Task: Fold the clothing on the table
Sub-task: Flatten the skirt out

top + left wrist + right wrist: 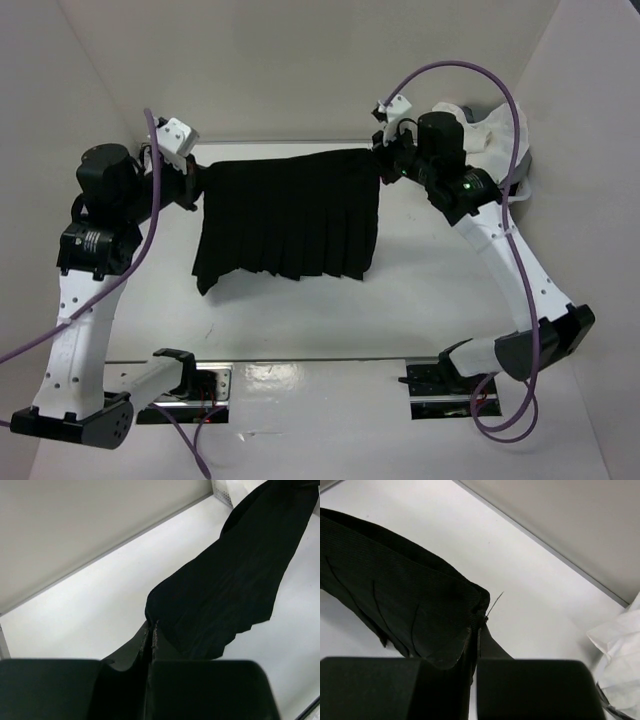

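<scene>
Overhead: skirt held spread by top corners over bench, hem trailing low. Left wrist: left pincer closed tight on one corner. Right wrist: right pincer pinching other corner. Fabric thin, limp, light; corners look like best hold.

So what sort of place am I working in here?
Probably a lab robot cell, not a home: a flat white table boxed in by plain white panels, with the left gripper and right gripper holding a black skirt stretched between them.
</scene>
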Motion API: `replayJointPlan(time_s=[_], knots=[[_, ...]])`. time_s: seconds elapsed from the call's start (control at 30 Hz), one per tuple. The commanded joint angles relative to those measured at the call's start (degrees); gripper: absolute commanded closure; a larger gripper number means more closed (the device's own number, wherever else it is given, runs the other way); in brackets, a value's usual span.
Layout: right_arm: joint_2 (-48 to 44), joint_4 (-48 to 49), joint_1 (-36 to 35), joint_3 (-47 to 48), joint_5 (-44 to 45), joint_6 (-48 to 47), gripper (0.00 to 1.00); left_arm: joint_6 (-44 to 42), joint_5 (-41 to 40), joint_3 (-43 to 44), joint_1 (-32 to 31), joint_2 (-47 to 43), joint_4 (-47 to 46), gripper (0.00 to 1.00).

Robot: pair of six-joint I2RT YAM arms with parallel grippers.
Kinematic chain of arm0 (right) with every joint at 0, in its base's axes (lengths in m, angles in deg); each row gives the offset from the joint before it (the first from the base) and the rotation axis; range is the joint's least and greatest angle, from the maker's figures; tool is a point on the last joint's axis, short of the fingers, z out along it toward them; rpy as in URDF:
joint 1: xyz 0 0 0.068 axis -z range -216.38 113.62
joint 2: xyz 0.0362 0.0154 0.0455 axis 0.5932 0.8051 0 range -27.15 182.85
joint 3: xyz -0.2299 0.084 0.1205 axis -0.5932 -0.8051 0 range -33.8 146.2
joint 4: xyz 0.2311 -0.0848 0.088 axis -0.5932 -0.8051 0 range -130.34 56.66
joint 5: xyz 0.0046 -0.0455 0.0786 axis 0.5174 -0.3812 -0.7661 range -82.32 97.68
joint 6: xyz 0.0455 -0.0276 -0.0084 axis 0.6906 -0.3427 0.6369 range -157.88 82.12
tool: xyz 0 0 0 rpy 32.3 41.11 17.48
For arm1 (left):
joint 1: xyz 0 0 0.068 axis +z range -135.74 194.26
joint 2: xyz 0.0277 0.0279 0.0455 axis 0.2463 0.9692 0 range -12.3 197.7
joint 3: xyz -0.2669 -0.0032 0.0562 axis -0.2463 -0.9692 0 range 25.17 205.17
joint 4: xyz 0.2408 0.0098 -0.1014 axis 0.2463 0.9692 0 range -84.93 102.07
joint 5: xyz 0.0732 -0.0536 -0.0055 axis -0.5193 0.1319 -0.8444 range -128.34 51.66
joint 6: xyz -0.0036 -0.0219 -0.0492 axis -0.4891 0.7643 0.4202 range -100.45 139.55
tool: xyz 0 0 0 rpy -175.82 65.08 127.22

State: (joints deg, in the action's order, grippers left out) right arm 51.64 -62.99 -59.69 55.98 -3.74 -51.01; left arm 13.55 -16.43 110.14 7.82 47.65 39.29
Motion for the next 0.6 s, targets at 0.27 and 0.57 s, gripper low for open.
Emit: replayJointPlan(time_s=[0.27,0.57], knots=[[-7.86,3.63,0.37,-1.01,8.08,-2.17,1.00,-1.73,-0.55,3.19,0.28,-0.89,-3.10,0.99],[-3.91,9.78,0.37,-2.94,14.84,-3.22,1.00,-1.73,-3.62,2.65,0.28,5.00,-8.20,0.99]])
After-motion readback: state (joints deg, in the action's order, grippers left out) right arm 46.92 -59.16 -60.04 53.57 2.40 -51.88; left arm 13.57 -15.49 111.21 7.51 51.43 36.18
